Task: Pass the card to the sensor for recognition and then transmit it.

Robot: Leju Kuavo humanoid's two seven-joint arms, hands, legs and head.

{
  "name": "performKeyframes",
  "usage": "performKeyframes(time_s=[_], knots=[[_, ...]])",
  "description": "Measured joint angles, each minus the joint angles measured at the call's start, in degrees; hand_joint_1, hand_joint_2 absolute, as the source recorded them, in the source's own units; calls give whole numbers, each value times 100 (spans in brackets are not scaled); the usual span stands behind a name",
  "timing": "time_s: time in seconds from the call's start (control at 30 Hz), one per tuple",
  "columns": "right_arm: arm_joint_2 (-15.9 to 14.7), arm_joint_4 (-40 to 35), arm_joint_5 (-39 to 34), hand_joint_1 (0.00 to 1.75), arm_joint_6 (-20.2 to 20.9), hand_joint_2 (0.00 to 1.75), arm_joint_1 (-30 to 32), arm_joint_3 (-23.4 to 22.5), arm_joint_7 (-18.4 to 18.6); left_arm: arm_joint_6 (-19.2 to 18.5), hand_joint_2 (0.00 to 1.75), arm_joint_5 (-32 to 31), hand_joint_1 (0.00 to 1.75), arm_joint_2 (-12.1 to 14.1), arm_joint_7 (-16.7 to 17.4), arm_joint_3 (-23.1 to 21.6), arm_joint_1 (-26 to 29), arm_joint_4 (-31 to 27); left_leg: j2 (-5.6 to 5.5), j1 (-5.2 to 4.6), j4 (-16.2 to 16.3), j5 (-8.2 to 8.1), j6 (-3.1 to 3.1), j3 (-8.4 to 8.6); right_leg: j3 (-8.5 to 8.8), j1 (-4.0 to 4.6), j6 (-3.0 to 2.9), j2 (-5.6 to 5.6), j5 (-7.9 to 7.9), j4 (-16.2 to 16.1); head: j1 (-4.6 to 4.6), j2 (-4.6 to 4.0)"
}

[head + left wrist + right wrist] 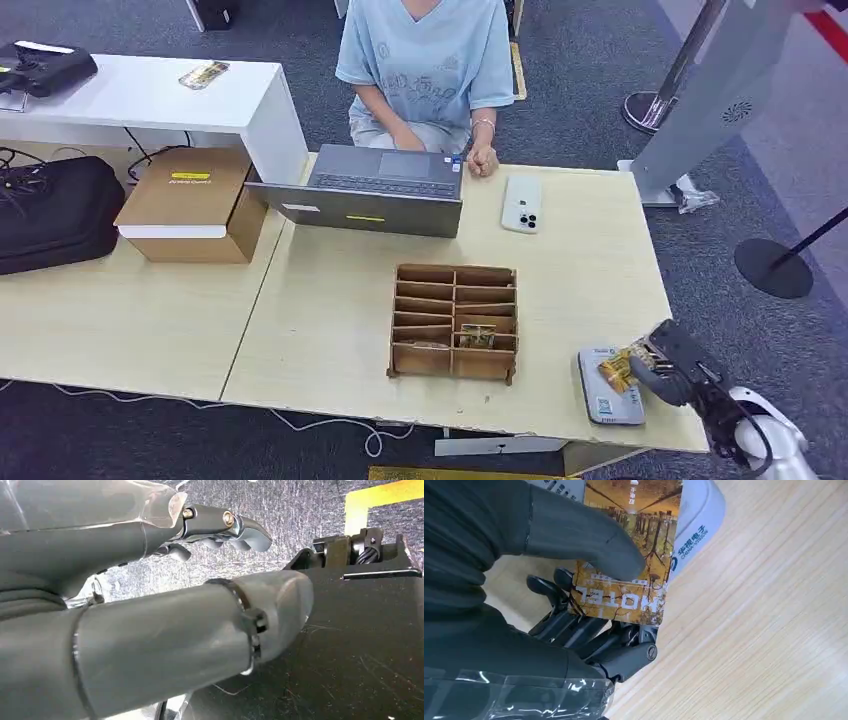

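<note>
1. Nearest the head camera, at about five o'clock on the pale wooden table point(300, 330), our right hand point(668, 362) pinches a thin orange-brown printed card point(617, 369) between its thick grey thumb and its darker fingers point(574, 625), which lie under the card.
2. From the right wrist we see the card point(634, 555) lying over the flat grey card-reader sensor point(701, 515); whether it touches the sensor's face we cannot tell.
3. We judge the recognition step to be in hand: the card is at the sensor point(606, 392), and the handing on is not yet done.
4. What is left, in our judgement, is to carry the card towards twelve o'clock, where a person in a light blue shirt point(425, 60) sits behind a grey laptop point(375, 190).
5. At about nine o'clock from the sensor stands a brown wooden compartment rack point(455, 322), with a similar card in one slot.
6. Our left hand point(220, 527) hangs with fingers curled and holds nothing that we can see.
</note>
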Motion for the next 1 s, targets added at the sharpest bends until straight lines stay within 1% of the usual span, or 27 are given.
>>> performKeyframes(time_s=[0.2, 0.43, 0.5, 0.67, 0.73, 0.8, 0.83, 1.0], knots=[[15, -155, 152, 175, -40, 175, 124, 2, 61, -37, 0, -39, 0, -24, -4, -18, -13, 0, 2, 0, 0, 0, 0, 1, 0, 0, 0, 3, 0, 0, 2, 0], [50, -260, 119, 175, -33, 175, 200, -2, 52, -66, 0, -57, 0, -24, -18, -61, -17, 0, 3, 0, 0, 0, 0, 2, 1, 0, 0, 3, 0, 0, 2, 0], [77, -287, -2, 175, 44, 175, 208, -18, -29, -66, 0, -61, 0, -24, -31, -81, -17, 0, 3, 0, 0, 0, 0, 2, 1, 0, 0, 4, 0, 0, 2, 0], [197, -367, -453, 175, 293, 175, 216, -59, -471, -68, 0, -90, 0, -24, -109, -112, -18, 0, 3, 0, 0, 0, 0, 1, 1, 0, 0, 3, 0, 0, 2, 0], [262, -416, -563, 175, 306, 175, 211, -88, -612, -72, 0, -92, 0, -24, -125, -114, -21, 0, 2, 0, -1, 0, 0, 0, 1, 0, 0, 3, 0, 1, 2, 0], [335, -477, -616, 175, 297, 175, 193, -112, -678, -72, 0, -94, 0, -24, -133, -116, -23, 0, 2, 1, -2, 0, 0, 0, 1, 0, 0, 3, 0, 1, 2, 0], [374, -505, -642, 175, 273, 175, 175, -127, -684, -72, 0, -94, 0, -24, -133, -116, -25, 0, 3, 1, -2, 0, 0, 0, 1, 0, 0, 4, 0, 1, 2, 0], [628, -645, -701, 175, -199, 175, 9, -254, -837, -66, 0, -99, 0, -24, -133, -116, -28, 0, 3, 1, -2, 0, 0, 1, 1, 0, 0, 4, 0, 1, 0, 0]])
